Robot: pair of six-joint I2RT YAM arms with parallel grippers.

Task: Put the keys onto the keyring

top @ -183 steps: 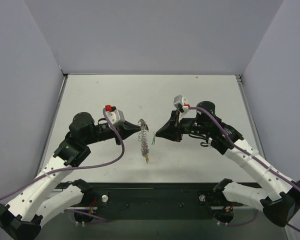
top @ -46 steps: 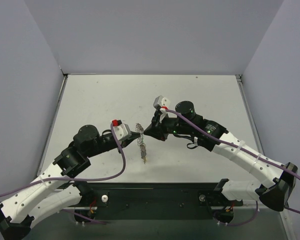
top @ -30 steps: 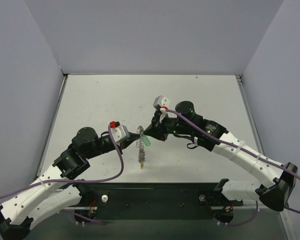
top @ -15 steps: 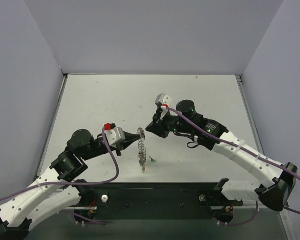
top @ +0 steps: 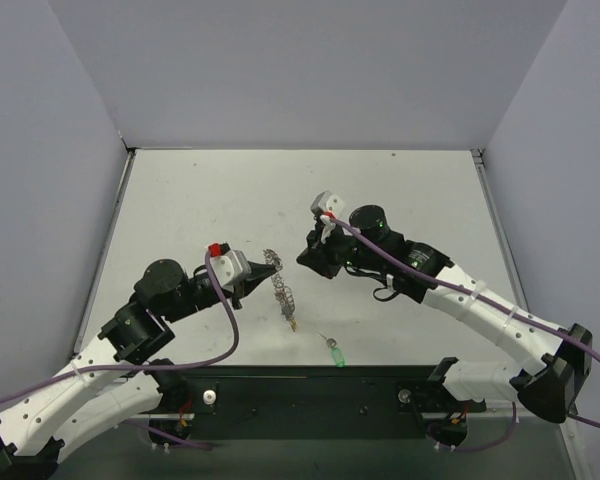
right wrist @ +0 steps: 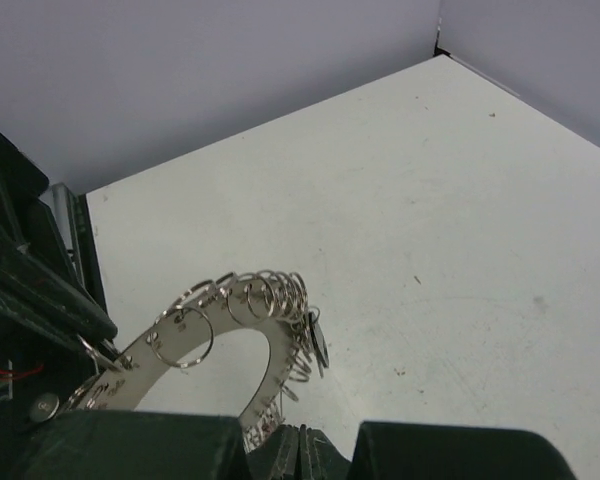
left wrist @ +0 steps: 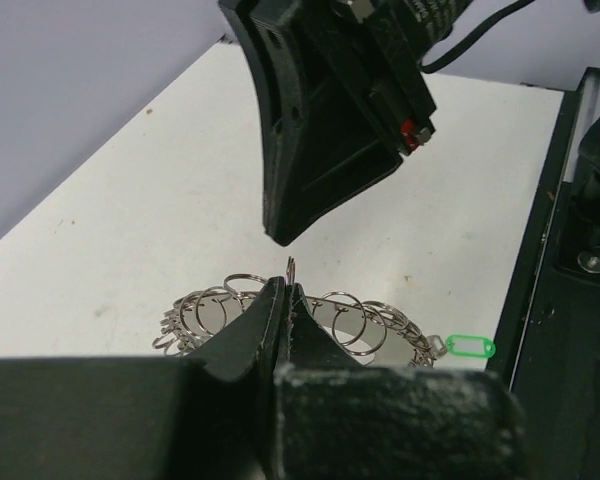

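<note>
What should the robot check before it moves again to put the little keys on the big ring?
1. Left gripper pinching the large silvery metal keyring with the loopy rim: ok, shut on it.
2. Right gripper carrying a key: not ok, shut with nothing seen in it.
3. Tiny green-headed key on the keyring: not ok, it lies on the white table, apart from the ring.
4. Small yellowish bit hanging under the keyring is a threaded key: cannot tell, too small.
5. Keyring lifted off the table: ok.
</note>
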